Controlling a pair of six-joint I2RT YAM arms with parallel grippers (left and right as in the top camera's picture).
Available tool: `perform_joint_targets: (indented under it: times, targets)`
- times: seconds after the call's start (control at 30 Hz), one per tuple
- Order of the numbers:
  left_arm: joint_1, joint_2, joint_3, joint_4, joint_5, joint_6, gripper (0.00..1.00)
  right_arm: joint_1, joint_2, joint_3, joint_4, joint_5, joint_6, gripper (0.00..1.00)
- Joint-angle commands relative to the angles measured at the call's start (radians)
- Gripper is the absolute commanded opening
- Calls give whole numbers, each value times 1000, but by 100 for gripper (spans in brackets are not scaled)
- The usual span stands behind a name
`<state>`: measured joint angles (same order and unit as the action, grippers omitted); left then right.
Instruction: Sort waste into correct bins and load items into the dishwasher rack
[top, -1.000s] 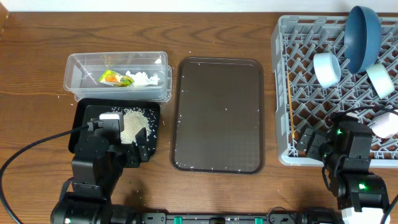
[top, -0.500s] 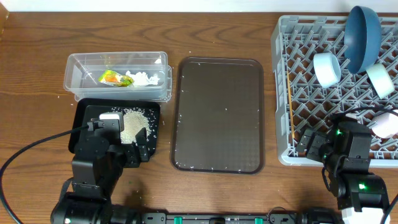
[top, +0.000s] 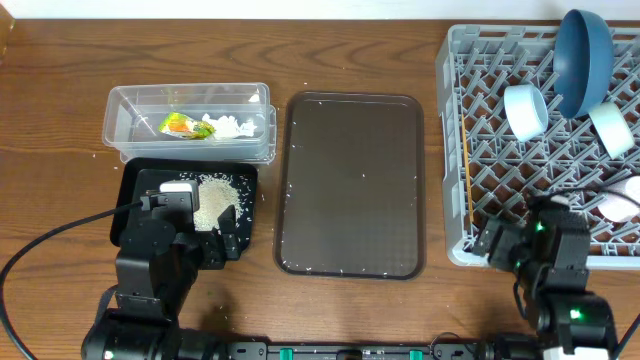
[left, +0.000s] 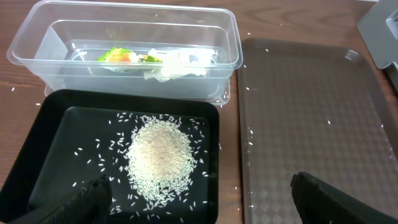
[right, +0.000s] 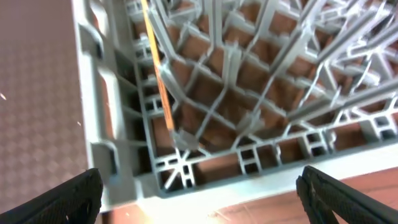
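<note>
The clear tub (top: 120, 120) holds the yellow-orange wrapper (top: 178, 125) and white tissue (top: 230, 126). The black tray (top: 135, 185) holds a pile of rice (top: 213, 198). My left gripper (left: 205, 208) is open and empty, high over the black tray's near edge. The grey rack (top: 455, 150) holds the dark-blue plate (top: 583, 55), white bowl (top: 525, 110), mint bowl (top: 610, 128), white-pink cup (top: 625, 200) and wooden stick (top: 466, 170). My right gripper (right: 202, 202) is open and empty at the rack's front left corner (right: 112, 106), near the stick (right: 158, 81).
A brown serving tray (top: 350, 180) lies between the bins and the rack, with a few stray rice grains on it and on the table beside it. The rack's front wall stands just ahead of my right gripper.
My right arm has drawn back and a little left, away from the rack towards the table's front edge, uncovering more of the cup. The left arm has not moved.
</note>
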<state>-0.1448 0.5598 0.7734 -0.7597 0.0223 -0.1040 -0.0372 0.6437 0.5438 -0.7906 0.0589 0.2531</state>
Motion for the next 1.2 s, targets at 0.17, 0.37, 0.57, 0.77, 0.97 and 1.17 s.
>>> perform_joint_targets:
  times: [0.17,0.37,0.57,0.77,0.97,1.17]
  targets:
    - [2,-2,-5,-2,-11,6,94,-1,-132,-105,-7,-4,8,99]
    - [2,-2,-5,-2,-11,6,94,-1,-214,-105,-6,-4,8,99]
    - [2,-2,-5,-2,-11,6,94,-1,-281,-105,-6,-4,8,99]
    - [2,-2,-5,-2,-11,6,94,-1,-340,-111,54,-42,15,99]
    - [2,-2,-5,-2,-11,6,94,-1,-389,-191,298,-72,-56,99]
    - [2,-2,-5,-2,-11,6,94,-1,-501,-333,509,-120,-60,99]
